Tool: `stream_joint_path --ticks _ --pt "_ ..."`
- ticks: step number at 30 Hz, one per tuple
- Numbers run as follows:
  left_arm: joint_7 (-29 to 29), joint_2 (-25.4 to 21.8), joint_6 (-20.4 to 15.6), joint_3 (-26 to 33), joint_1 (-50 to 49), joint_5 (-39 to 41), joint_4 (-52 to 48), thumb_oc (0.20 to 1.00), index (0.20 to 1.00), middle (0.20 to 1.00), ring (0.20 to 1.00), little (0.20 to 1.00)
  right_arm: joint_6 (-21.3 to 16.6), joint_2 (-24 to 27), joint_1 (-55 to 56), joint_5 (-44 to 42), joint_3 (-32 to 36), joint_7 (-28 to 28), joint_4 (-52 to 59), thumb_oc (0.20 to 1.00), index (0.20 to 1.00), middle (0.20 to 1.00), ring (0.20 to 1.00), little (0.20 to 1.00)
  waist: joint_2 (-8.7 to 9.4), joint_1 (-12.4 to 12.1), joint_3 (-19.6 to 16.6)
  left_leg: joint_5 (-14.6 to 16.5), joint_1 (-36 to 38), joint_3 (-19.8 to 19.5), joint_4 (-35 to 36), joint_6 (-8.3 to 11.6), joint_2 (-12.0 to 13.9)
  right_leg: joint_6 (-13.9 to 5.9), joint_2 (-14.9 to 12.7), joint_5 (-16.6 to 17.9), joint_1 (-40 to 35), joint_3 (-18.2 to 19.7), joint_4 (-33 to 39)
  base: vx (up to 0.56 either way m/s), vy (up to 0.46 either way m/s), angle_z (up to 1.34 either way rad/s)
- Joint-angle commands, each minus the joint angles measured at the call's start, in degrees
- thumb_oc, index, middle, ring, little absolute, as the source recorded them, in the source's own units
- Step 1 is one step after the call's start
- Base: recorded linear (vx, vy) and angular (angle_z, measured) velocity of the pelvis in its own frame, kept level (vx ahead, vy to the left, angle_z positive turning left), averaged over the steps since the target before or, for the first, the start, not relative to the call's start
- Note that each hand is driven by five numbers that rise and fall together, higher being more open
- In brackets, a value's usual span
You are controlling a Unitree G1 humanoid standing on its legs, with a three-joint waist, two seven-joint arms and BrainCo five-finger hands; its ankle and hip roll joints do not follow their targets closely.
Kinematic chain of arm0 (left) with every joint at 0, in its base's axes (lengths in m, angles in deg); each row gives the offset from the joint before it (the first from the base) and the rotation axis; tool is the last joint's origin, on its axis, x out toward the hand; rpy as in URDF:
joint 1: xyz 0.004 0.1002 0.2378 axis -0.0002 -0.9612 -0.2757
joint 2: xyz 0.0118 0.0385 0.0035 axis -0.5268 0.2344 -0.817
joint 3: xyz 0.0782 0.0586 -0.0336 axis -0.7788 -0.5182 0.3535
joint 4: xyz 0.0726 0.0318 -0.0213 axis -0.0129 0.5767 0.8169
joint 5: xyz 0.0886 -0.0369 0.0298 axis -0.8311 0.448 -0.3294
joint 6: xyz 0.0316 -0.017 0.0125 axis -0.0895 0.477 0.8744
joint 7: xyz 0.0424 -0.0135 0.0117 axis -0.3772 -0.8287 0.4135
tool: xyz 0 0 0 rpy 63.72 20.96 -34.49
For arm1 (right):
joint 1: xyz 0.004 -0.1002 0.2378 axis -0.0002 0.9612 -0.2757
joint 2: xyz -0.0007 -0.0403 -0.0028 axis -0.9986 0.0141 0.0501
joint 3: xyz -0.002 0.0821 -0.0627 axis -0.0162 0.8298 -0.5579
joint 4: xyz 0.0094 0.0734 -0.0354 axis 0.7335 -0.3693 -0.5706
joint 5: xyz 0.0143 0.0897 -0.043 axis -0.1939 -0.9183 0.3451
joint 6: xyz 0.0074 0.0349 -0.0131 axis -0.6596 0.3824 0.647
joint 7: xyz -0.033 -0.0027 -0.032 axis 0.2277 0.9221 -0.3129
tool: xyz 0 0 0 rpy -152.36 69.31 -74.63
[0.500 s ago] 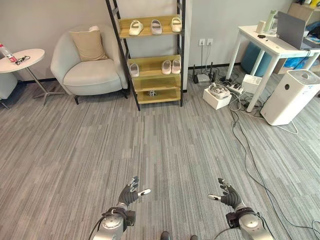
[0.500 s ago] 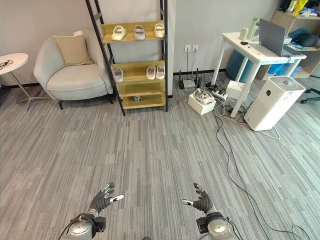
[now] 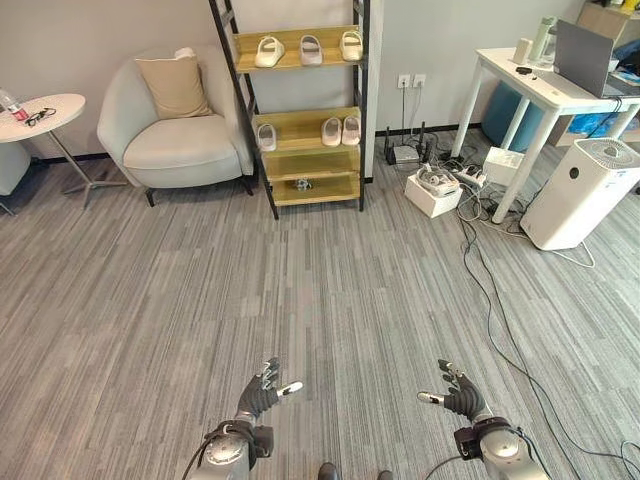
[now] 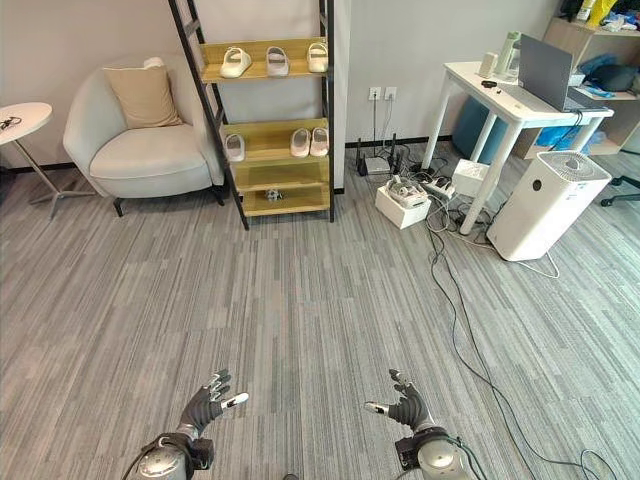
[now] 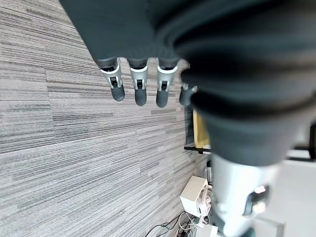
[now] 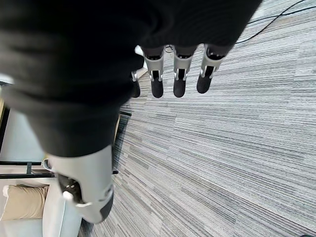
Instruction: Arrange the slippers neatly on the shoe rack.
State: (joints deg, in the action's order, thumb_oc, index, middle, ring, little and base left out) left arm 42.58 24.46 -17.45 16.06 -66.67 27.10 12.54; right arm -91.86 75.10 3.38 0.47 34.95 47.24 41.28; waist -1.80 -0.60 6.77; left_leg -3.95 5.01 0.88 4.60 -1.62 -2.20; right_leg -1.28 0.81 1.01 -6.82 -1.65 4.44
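the left hand (image 3: 262, 392) and right hand (image 3: 458, 394) hang empty over grey ribbed carpet, fingers spread and relaxed. the pale, rounded slippers (image 3: 306, 49) sit well away on the wooden shoe rack (image 3: 300, 130) — three along the top shelf, three on the middle. soft foam may slip from hard fingertips — or knock a neighbour off.

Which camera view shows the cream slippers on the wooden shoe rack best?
The left eye view: the cream slippers on the wooden shoe rack sit nearer the picture's centre. The right eye view shows them equally whole; the wrist views show just a sliver of the rack.
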Motion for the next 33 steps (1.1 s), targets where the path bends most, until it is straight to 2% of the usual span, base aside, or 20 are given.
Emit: stream_joint_path --ticks 1,8,15,21,27,33 --pt "-0.2 -1.2 -1.3 0.2 2.5 1.3 -2.1 1.000 1.000 1.000 1.000 1.000 -1.6 -0.9 -2.0 -0.4 -1.1 0.0 3.6 1.000 1.000 1.000 1.000 1.000 3.18 -1.0 -0.8 5.6 1.2 -3.6 0.4 2.05 2.0 -6.48 -5.3 -1.8 0.2 1.3 0.6 0.03 -0.006 0.00" --pt "0.2 -1.8 -1.1 0.8 3.2 -1.4 -1.6 1.000 1.000 1.000 1.000 1.000 -1.3 -1.1 -1.9 -0.2 -1.9 0.3 3.5 1.000 1.000 1.000 1.000 1.000 3.39 -1.2 -0.7 5.9 1.6 -3.7 0.4 1.95 1.8 -6.49 -5.6 -2.0 -0.1 1.1 0.6 0.00 0.000 0.00" --pt "0.2 -1.8 -1.0 1.2 3.4 -1.7 -0.7 1.000 1.000 1.000 1.000 1.000 -1.5 -1.8 -1.8 -3.9 -2.1 2.0 2.2 1.000 1.000 1.000 1.000 1.000 3.25 -1.2 -1.0 5.9 1.8 -3.9 0.4 2.04 1.9 -6.36 -5.7 -2.2 -0.5 0.8 0.6 0.00 0.000 0.00" --pt "0.4 -1.9 -0.9 1.2 3.3 -2.5 0.8 1.000 1.000 1.000 1.000 1.000 -1.4 -1.3 -1.7 -4.3 -1.6 2.0 2.6 1.000 1.000 1.000 1.000 1.000 3.31 -1.3 0.3 5.6 0.2 -4.2 0.4 1.93 1.7 -6.68 -6.1 -1.6 1.1 0.6 0.6 0.01 0.007 0.00" --pt "0.3 -2.1 -0.8 0.7 4.5 -4.0 2.2 1.000 1.000 1.000 1.000 1.000 -2.0 -1.5 -2.7 -5.5 -0.5 1.2 3.5 1.000 1.000 1.000 1.000 1.000 3.60 -1.3 1.3 5.4 -1.9 -2.4 -1.1 2.45 1.1 -7.28 -7.3 -1.3 1.4 -1.3 0.4 -0.01 0.059 0.10" --pt "0.5 -2.7 -0.9 0.6 5.2 -5.1 1.4 1.000 1.000 1.000 1.000 1.000 -1.6 -1.8 -3.9 -4.5 -0.7 1.1 3.1 1.000 1.000 1.000 1.000 1.000 3.80 -1.0 1.4 6.4 -1.2 -1.5 0.4 1.16 0.7 -8.38 -8.0 -0.8 3.5 0.5 -0.7 0.00 0.089 -0.04"
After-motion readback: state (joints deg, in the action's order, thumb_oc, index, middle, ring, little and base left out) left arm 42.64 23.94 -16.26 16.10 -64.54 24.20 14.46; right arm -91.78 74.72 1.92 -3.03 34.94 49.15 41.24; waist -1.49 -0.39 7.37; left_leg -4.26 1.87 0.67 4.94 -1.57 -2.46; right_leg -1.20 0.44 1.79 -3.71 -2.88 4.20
